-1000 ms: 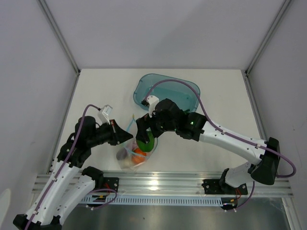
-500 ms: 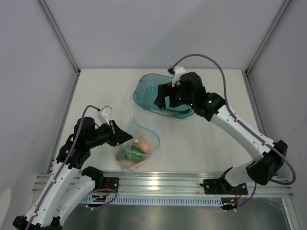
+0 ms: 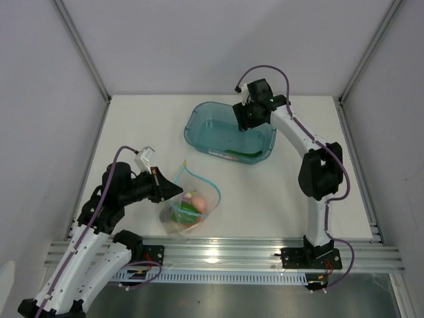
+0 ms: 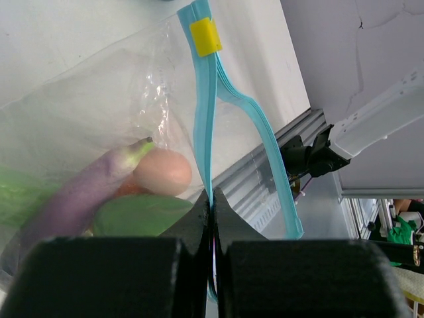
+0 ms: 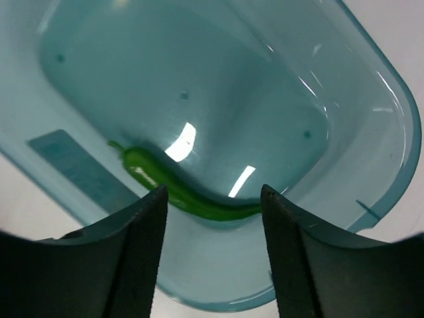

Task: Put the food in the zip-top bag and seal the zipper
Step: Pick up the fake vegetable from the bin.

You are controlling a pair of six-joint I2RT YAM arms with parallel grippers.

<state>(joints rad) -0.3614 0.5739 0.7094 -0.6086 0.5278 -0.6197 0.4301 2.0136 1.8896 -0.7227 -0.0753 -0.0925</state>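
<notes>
The clear zip-top bag [image 3: 175,222] lies near the table's front edge, its mouth held open. My left gripper [image 3: 177,192] is shut on the teal zipper [image 4: 206,119] strip; a yellow slider [image 4: 205,37] sits at the strip's end. Food inside the bag: a beige egg [image 4: 163,172], a purple eggplant [image 4: 76,195] and a green pepper [image 4: 136,215]. One dark green long vegetable [image 5: 177,192] lies in the teal tub [image 3: 199,126]. My right gripper [image 3: 246,122] hovers open over the tub's far side, its fingers [image 5: 132,252] empty and above that vegetable.
The tub stands at the back centre of the white table [image 3: 132,126]. Grey walls enclose the table on three sides. An aluminium rail [image 3: 225,252] runs along the front edge, close to the bag.
My right arm has left the bag's mouth and swung back over the tub. Its jaws have narrowed a little. The bag and my left gripper have stayed put.
</notes>
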